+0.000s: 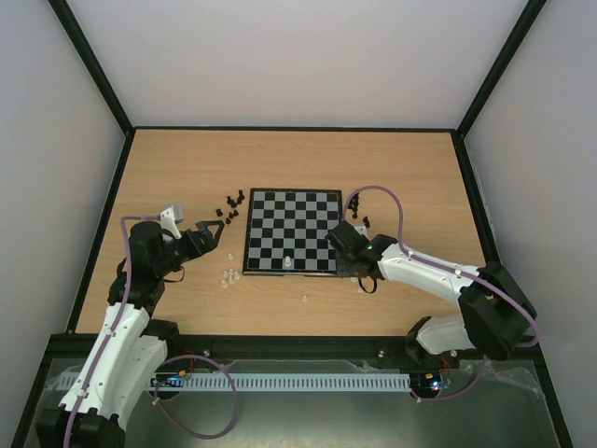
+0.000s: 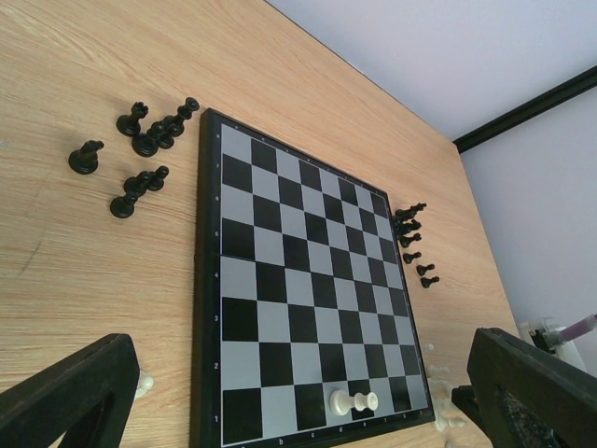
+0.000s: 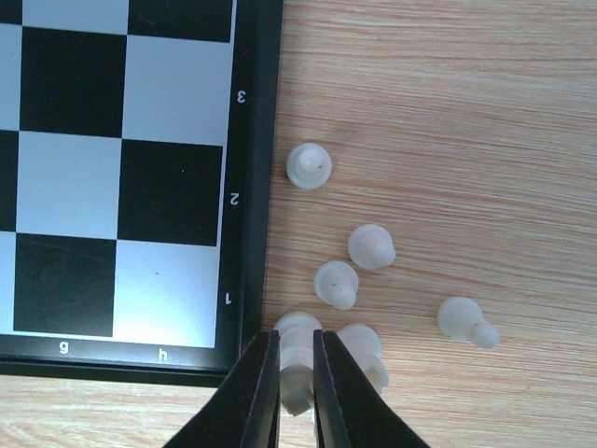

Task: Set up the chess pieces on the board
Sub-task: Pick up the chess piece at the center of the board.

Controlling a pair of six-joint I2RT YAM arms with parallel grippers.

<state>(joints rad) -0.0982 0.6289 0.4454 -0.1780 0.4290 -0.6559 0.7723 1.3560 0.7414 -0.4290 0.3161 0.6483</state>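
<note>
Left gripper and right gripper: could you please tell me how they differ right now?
The left gripper is wide open and empty; the right gripper is closed on a pale chess piece. The left is beside the board at its left edge, the right by its near right corner. Both have black fingers.

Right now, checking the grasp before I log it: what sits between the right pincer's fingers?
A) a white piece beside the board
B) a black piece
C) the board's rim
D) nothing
A: the right pincer brackets a white piece on the table, just off the board corner.
</note>
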